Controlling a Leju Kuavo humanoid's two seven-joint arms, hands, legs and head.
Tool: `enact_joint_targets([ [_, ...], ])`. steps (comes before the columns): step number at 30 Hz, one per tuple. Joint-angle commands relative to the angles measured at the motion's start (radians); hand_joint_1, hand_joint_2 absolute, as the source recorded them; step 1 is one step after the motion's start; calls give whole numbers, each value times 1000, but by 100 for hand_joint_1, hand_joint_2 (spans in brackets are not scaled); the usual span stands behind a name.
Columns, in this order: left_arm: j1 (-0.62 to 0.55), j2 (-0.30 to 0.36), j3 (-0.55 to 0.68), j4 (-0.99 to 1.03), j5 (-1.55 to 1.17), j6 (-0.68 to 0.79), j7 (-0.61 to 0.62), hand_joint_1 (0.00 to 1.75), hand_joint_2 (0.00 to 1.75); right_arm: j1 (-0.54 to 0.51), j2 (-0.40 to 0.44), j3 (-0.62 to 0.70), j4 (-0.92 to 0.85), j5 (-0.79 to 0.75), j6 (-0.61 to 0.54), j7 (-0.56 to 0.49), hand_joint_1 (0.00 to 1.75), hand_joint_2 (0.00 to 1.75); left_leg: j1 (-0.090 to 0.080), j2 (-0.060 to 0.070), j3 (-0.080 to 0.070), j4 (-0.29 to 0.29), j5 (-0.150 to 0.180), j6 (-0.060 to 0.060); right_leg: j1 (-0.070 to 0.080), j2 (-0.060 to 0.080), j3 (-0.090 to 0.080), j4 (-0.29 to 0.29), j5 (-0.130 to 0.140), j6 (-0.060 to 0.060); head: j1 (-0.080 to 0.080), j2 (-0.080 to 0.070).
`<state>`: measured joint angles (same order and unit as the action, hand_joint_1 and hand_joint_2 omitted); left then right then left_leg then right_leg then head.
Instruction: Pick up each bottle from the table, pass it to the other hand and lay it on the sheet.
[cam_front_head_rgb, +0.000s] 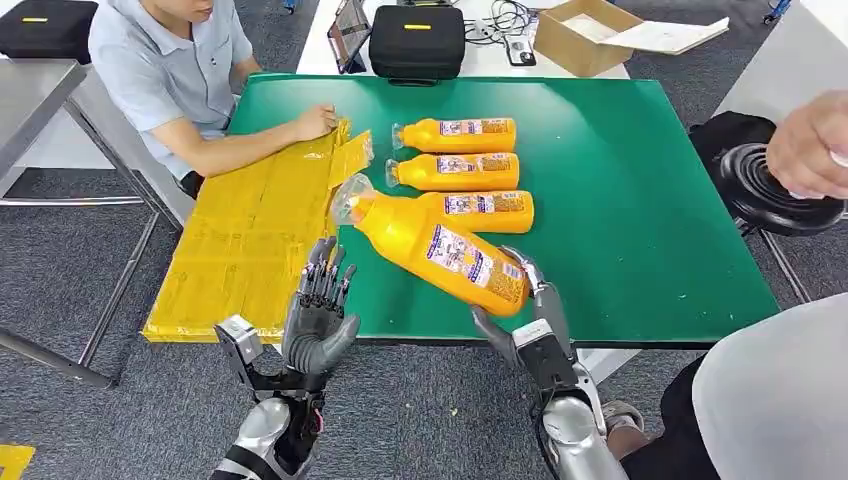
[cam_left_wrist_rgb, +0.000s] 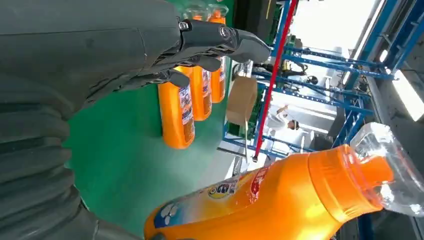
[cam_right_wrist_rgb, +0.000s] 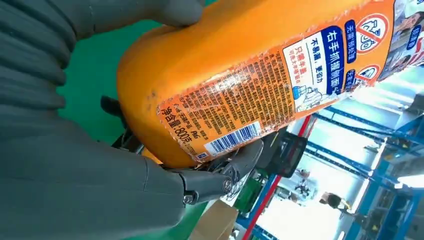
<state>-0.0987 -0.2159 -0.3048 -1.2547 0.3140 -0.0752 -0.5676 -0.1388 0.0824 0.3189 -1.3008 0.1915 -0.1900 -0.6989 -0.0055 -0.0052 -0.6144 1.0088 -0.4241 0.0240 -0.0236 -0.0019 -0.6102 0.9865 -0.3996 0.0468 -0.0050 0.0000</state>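
**Midway: bottle held out toward the waiting hand**

Nearest us, our right hand (cam_front_head_rgb: 527, 318) grips the base of the orange bottle (cam_front_head_rgb: 432, 243). Its long axis slants up and left, cap end toward our left hand (cam_front_head_rgb: 318, 318), just beside it, fingers spread, holding nothing. Beyond lies the yellow sheet (cam_front_head_rgb: 250, 240); farther off, three bottles (cam_front_head_rgb: 458, 170) rest on the green table (cam_front_head_rgb: 640, 220).

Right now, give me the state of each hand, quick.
Left hand: open, fingers spread, holding nothing, raised near the yellow sheet.
Right hand: holding the base end of the big orange bottle.
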Motion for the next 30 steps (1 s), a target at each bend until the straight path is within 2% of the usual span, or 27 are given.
enact_joint_targets([
  [1,-42,9,2,95,129,-161,98,0,175,-26,-2,93,41,-29,50,1,175,175,2,2,5,-1,-2,-2,2,1,4,-1,-1,-2,0,0],
  [5,-94,-16,4,156,153,-196,85,0,175,-50,1,164,100,-25,46,1,175,175,1,0,3,-1,-1,-1,1,0,3,-1,0,-2,0,0],
  [10,-78,-7,-20,119,169,-267,75,0,175,-68,13,210,142,-36,65,1,175,175,2,2,4,-1,-1,-2,2,1,4,-1,-1,-2,0,0],
  [15,-87,-10,-46,140,122,-216,86,0,175,-96,25,218,211,-36,84,1,175,175,1,1,3,-1,-1,-1,1,1,2,-1,0,-1,0,0],
  [25,-107,-8,-62,166,132,-277,48,0,175,-128,51,243,285,-42,146,1,175,175,1,1,4,-1,-1,-2,2,1,4,-1,-1,-2,0,0],
  [28,-98,-3,-58,145,113,-258,35,0,175,-156,81,244,385,-10,144,1,175,175,1,2,5,-1,-1,-2,2,2,5,-1,-1,-2,0,0],
  [29,-97,-4,-55,143,113,-256,35,21,175,-157,84,244,389,-15,155,1,175,175,1,2,4,-1,-1,-1,2,2,3,-1,0,-2,0,0],
  [30,-96,-6,-48,140,121,-262,35,175,175,-157,87,252,394,-16,179,1,175,175,2,2,6,-1,-2,-2,2,2,6,-2,-1,-3,0,0],
])
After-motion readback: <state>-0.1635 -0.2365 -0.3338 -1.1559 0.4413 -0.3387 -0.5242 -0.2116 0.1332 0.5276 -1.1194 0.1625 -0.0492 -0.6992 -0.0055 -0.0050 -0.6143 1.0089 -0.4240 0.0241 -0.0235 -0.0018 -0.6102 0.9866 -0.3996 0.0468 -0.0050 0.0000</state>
